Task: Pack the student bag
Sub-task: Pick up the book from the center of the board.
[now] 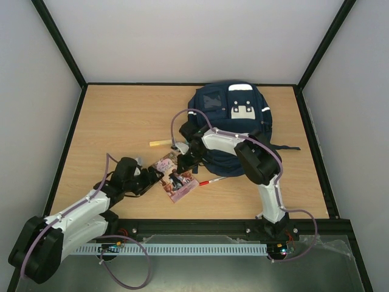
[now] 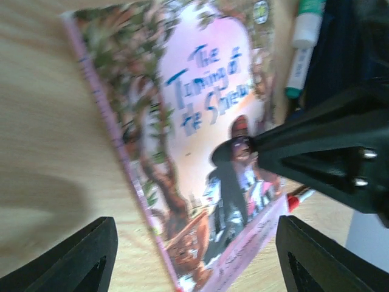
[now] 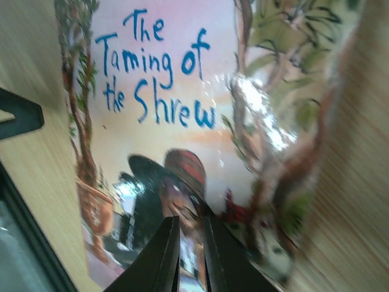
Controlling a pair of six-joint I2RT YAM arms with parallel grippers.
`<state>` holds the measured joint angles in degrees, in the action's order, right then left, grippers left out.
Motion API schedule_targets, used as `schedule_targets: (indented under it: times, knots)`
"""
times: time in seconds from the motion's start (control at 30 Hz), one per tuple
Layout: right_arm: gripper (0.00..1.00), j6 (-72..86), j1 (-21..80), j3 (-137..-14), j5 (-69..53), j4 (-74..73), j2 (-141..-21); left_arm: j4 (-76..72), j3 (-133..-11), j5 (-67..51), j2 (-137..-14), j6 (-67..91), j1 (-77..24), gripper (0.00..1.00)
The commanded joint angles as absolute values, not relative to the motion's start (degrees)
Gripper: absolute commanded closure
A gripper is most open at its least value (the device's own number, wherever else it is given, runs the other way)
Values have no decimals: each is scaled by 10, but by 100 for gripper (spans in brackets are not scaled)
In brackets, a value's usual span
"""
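My left pincer (image 1: 157, 177) is closest to me. Its two fingers are spread wide, and it holds nothing. It sits at the near-left edge of a picture book (image 1: 182, 190) that lies flat on the table (image 1: 115, 121). The cover faces up and reads "The Taming of the Shrew".

My right pincer (image 3: 191, 213) points down at the same book from the far side. Its fingers are pressed almost together, and the tips are on the cover or just above it.

Just to the right of the book lies a thin red and white pen (image 1: 209, 181). A white and green marker (image 2: 302, 45) lies by the book's far edge. A little tan stick (image 1: 159, 143) lies farther back, to the left.

The student bag (image 1: 234, 115) is behind both pincers, at the back of the table. It lies flat with its front up. Its long way runs from me toward the far wall, top end away from me. My right arm reaches across its near part. I cannot tell if the bag is open or what is inside.
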<state>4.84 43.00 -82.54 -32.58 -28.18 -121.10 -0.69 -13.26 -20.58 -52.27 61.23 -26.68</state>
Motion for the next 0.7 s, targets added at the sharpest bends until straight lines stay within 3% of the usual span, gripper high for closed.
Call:
schedule_targets:
  times: [0.0, 0.33, 0.67]
  knots:
    - [83, 34, 423, -791, -214, -319, -1178, 81, -134, -191, -512, 609, -265, 24]
    - [55, 31, 409, -751, -182, -299, -1200, 11, -95, -196, -538, 634, -265, 18]
    - [54, 34, 400, -723, -190, -283, -1292, -82, -78, -198, -619, 651, -267, 14]
